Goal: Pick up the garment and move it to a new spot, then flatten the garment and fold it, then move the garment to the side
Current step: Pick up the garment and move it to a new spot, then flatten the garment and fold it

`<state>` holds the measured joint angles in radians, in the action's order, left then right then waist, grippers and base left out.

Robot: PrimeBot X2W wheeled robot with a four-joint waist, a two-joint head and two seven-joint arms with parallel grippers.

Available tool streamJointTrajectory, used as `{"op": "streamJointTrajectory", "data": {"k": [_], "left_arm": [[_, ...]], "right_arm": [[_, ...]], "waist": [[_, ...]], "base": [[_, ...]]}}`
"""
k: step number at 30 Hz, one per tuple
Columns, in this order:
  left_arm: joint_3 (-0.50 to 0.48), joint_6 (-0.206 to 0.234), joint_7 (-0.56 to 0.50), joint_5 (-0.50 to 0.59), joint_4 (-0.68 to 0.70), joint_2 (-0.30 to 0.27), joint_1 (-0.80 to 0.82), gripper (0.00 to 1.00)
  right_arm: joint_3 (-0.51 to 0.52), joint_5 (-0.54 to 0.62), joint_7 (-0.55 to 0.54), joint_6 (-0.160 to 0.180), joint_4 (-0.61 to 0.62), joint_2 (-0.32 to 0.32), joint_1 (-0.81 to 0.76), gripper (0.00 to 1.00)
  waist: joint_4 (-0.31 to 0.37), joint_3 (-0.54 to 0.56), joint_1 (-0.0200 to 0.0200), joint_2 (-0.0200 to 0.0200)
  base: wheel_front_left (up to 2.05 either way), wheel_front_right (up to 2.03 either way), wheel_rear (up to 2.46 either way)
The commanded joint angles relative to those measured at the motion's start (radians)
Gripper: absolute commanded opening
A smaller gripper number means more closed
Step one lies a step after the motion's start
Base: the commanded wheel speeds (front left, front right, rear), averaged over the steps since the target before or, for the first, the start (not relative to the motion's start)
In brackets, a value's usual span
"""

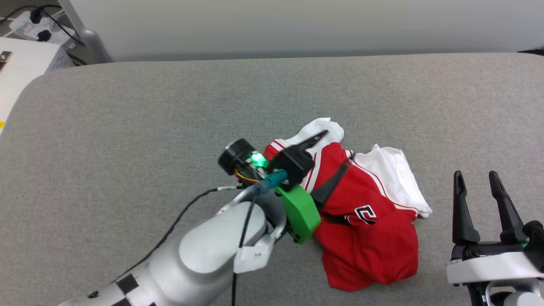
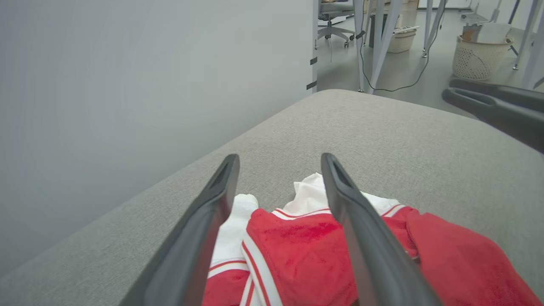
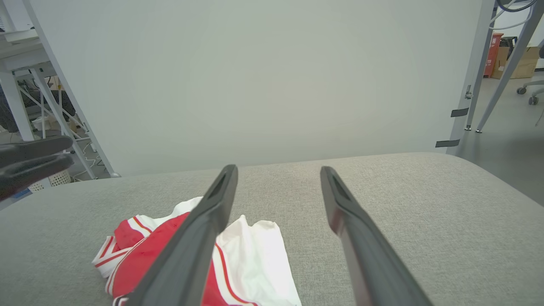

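The garment (image 1: 374,242) lies crumpled on the grey padded table (image 1: 170,106), right of centre: red cloth with white sleeves, striped trim and part of a black white-outlined mark showing. My left gripper (image 1: 335,148) hovers open over its upper left part, fingers spread above the red cloth and a white sleeve. In the left wrist view the garment (image 2: 297,246) sits between and under the fingers of the left gripper (image 2: 279,159). My right gripper (image 1: 475,176) stands open to the garment's right, apart from it. The right wrist view has the garment (image 3: 259,250) left of the right gripper (image 3: 277,170).
A pale wall runs along the table's far edge. A white box (image 1: 25,63) with a power strip and cables stands off the table's far left corner. Beyond the table's end are desk legs, a chair and wicker baskets (image 2: 478,59) on the floor.
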<state>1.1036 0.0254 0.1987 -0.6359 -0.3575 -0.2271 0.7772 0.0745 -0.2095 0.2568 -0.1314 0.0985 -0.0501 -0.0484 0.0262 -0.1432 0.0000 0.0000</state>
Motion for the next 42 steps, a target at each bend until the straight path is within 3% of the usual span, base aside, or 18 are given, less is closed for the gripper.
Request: {"op": "streamJointTrajectory", "data": {"k": [1,9,15,22,26,42], "left_arm": [[-0.026,0.034,0.022,0.015,-0.002,-0.03,-0.023,1.0],[-0.25,0.206,0.062,0.042,0.081,-0.126,-0.18,1.0],[-0.453,0.249,0.063,0.13,0.189,-0.155,-0.363,1.0],[-0.656,0.229,0.063,0.229,0.265,-0.126,-0.551,1.0],[-0.738,0.186,0.063,0.278,0.281,-0.085,-0.645,1.0],[-0.918,0.017,0.063,0.423,0.259,0.063,-0.8,1.0]], "right_arm": [[0.0,0.008,0.005,0.001,-0.002,0.0,-0.014,1.0],[0.011,0.017,0.005,0.001,0.007,0.0,-0.042,1.0],[0.015,0.026,0.005,0.001,0.021,0.0,-0.058,1.0],[0.011,0.028,0.005,0.001,0.016,0.0,-0.068,1.0],[0.006,0.021,0.005,0.001,0.007,0.0,-0.079,1.0],[-0.018,0.015,0.005,0.001,-0.046,0.0,-0.132,1.0]], "waist": [[-0.033,0.035,0.0,0.0],[-0.063,0.07,0.0,0.0],[-0.087,0.09,0.0,0.0],[-0.093,0.114,0.0,0.0],[-0.09,0.128,0.0,0.0],[-0.092,0.16,0.0,0.0]], "base": [[0.0,0.0,0.0],[0.0,0.0,0.0],[0.0,0.0,0.0],[0.0,0.0,0.0],[0.0,0.0,0.0],[0.0,0.0,0.0]]}}
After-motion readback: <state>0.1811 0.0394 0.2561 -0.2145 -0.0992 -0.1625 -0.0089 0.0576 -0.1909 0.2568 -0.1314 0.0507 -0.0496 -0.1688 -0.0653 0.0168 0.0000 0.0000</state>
